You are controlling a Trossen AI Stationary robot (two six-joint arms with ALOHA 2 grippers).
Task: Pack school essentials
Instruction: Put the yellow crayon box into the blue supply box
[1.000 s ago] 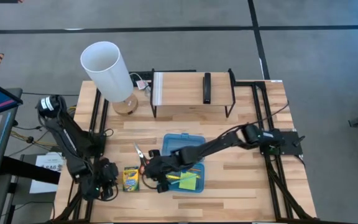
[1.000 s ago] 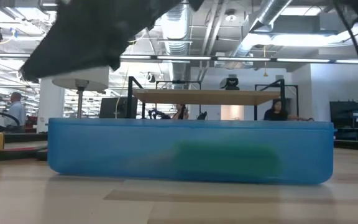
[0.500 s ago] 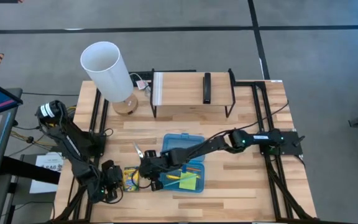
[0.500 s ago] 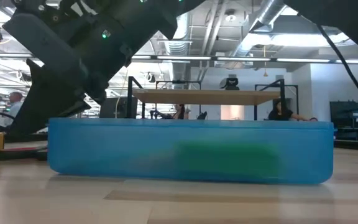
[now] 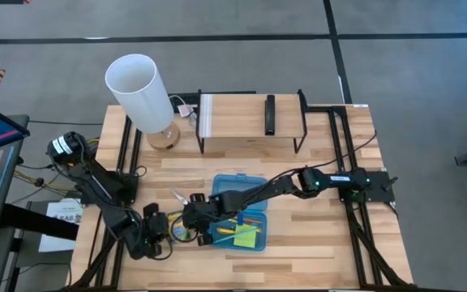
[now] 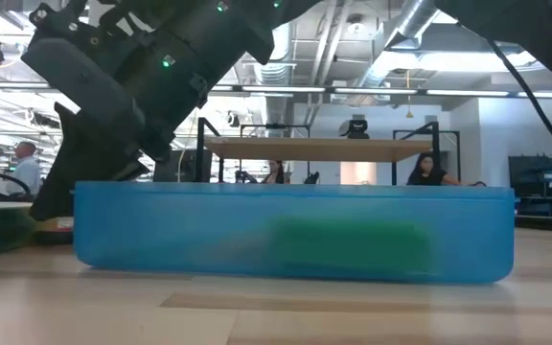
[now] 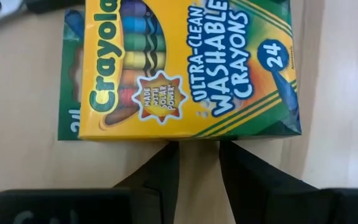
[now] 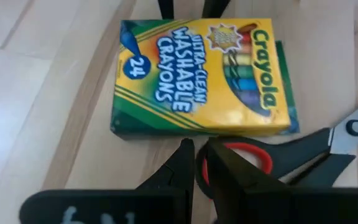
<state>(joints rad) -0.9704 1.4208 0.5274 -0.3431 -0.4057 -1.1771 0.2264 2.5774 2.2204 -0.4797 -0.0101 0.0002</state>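
Note:
The yellow-green crayon box (image 7: pixel 185 68) lies flat on the table, face up, between my two grippers (image 8: pixel 197 78). In the high view it is mostly covered (image 5: pixel 173 233). My left gripper (image 7: pixel 199 155) stands at the box's left long edge, its fingers a small gap apart. My right gripper (image 8: pixel 199 152) stands at the opposite edge with only a slit between its fingers, above the red handle of the scissors (image 8: pixel 253 155). The scissors (image 5: pixel 181 199) lie on the wood beside the blue case (image 5: pixel 242 209), which holds lime and yellow stationery (image 5: pixel 246 235). My left gripper's fingertips (image 7: pixel 169 152) reach the crayon box's long edge (image 7: pixel 197 138), coming steeply down from the table's left. The box lies flat on the wood. I cannot tell whether the tips touch the edge. My right gripper: I cannot tell whether it touches the scissors' handle or the box.
A white lamp (image 5: pixel 140 89) stands at the far left. A black-framed wooden shelf (image 5: pixel 250 118) at the far edge carries a black bar-shaped device (image 5: pixel 270 113). In the low view the blue case (image 6: pixel 295 230) fills the foreground. People show in the room beyond.
My left gripper has moved toward the table's right, up to the crayon box. My right gripper has come down at the box's other side. The scissors have turned a little; the case has stayed where it was.

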